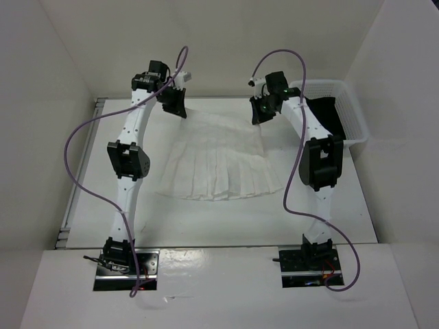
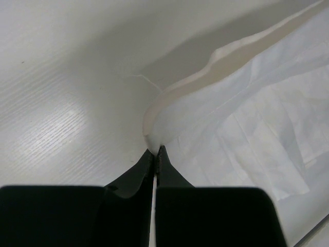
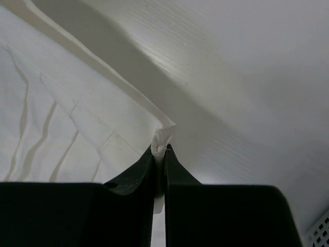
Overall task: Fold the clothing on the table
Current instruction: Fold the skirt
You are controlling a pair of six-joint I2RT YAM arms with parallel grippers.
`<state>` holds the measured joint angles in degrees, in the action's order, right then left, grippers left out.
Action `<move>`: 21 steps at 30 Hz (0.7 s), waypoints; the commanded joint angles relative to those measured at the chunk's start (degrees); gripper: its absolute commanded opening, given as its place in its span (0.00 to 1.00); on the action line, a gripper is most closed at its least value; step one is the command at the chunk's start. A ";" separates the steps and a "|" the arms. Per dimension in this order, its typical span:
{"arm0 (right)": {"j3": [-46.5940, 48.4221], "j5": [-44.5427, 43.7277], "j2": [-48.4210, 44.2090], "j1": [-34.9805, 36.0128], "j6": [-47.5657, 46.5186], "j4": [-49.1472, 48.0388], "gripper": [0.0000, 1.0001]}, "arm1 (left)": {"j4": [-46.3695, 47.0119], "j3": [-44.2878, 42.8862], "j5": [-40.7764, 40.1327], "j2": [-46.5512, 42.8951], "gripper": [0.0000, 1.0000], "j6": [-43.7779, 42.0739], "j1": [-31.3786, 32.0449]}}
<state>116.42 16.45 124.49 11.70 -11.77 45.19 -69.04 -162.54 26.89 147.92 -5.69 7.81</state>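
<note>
The thin white pleated fabric skirt lay on the matte white tabletop, fanning toward six o'clock from both tools. The black left gripper and black right gripper each clamped a twelve-o'clock waistband corner.

The clothing is a thin white garment with long parallel pleats, fanned out like a skirt. It lies on the matte white counter between my two arms. Its narrow banded edge is on the far side and its wider hem spreads toward me. My left gripper pinches the far left corner and my right gripper pinches the far right corner. The band between them is raised well off the counter, with a shadow beneath it. The rest slopes down, with only the part toward the hem lying on the counter.
</note>
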 commanded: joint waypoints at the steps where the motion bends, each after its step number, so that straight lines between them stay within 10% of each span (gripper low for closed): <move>1: -3.47 -2.12 -6.71 0.07 -0.36 -4.76 0.00 | 1.52 -1.38 -5.44 -6.66 0.00 1.72 0.62; 6: -5.33 -2.65 -8.47 0.07 -0.36 -5.90 0.00 | 3.11 4.58 -10.64 -17.12 0.00 5.34 2.65; 13: -5.33 -3.17 -9.00 0.07 -1.41 -4.85 0.00 | 18.31 41.13 -20.74 -42.33 0.03 7.98 11.61; 21: -8.84 -5.11 -10.31 0.60 -2.46 -4.85 0.00 | 31.57 62.15 -9.42 -40.08 0.02 7.54 3.61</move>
<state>109.38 15.86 118.08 12.51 -12.08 41.08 -43.13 -105.16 15.46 104.84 0.95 14.50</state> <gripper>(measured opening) 0.092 0.025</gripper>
